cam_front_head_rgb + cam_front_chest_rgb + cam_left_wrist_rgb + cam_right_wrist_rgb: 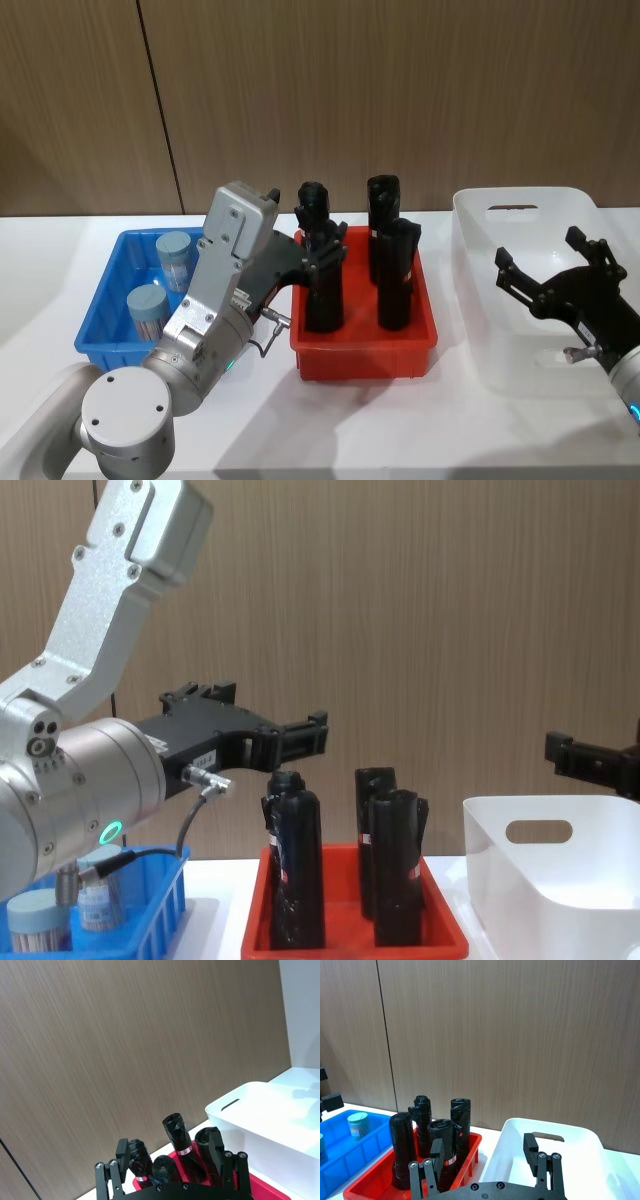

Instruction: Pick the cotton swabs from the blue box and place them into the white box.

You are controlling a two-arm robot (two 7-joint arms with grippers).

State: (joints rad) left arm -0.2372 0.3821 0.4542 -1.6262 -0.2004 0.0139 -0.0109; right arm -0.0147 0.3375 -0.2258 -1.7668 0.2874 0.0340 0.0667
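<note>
The blue box stands at the table's left and holds two cotton swabs jars with pale lids, one at the back and one nearer the front. One jar also shows in the right wrist view, and two jars show low in the chest view. My left gripper hangs open and empty above the red tray, to the right of the blue box. Over the white box at the right, my right gripper is open with nothing in it.
A red tray with several tall black rolls of plastic bags sits between the blue box and the white box. A wooden wall runs close behind the table. White tabletop lies in front of the boxes.
</note>
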